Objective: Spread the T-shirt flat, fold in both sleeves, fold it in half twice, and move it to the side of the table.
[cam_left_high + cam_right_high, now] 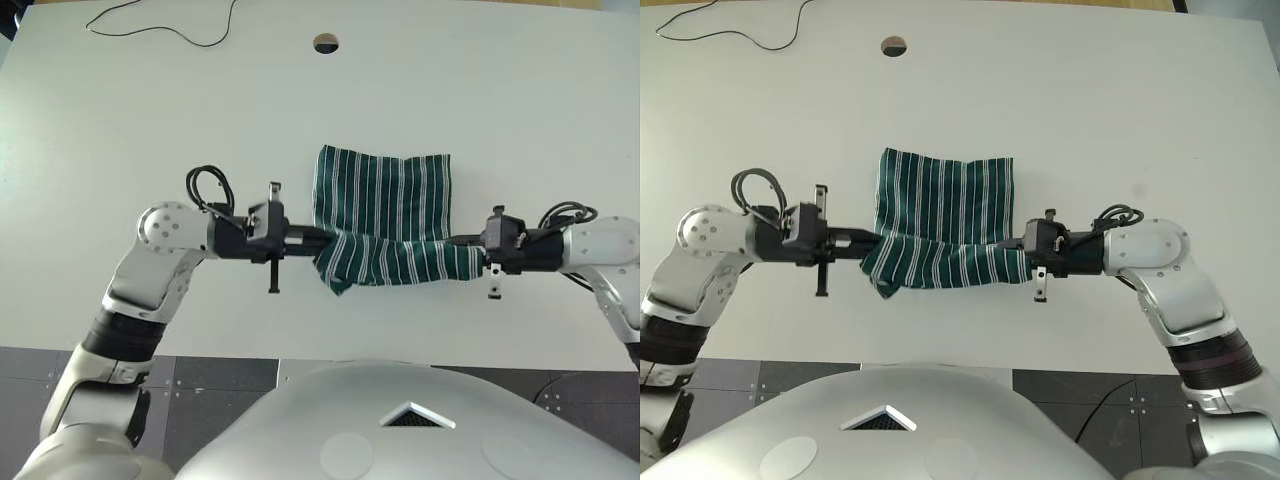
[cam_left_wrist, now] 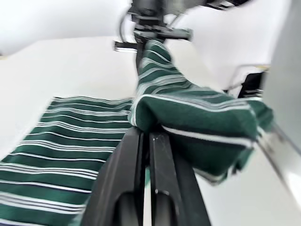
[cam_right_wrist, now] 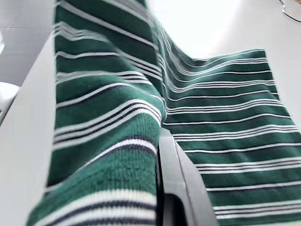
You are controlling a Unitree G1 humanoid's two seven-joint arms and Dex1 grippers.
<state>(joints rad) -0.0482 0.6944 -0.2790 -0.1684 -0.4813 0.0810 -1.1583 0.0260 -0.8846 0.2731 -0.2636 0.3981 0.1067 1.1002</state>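
Left eye view showed the green striped T-shirt (image 1: 385,190) lying folded at the middle of the white table (image 1: 520,100), its near edge raised off the surface. The left gripper (image 1: 328,238) pinched that edge's left end and the right gripper (image 1: 462,241) its right end, both with jaws pressed on the cloth.

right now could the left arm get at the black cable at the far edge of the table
Probably not. The left tool is shut on the shirt's near corner, and the cable lies far back across the table. It would have to let go first.
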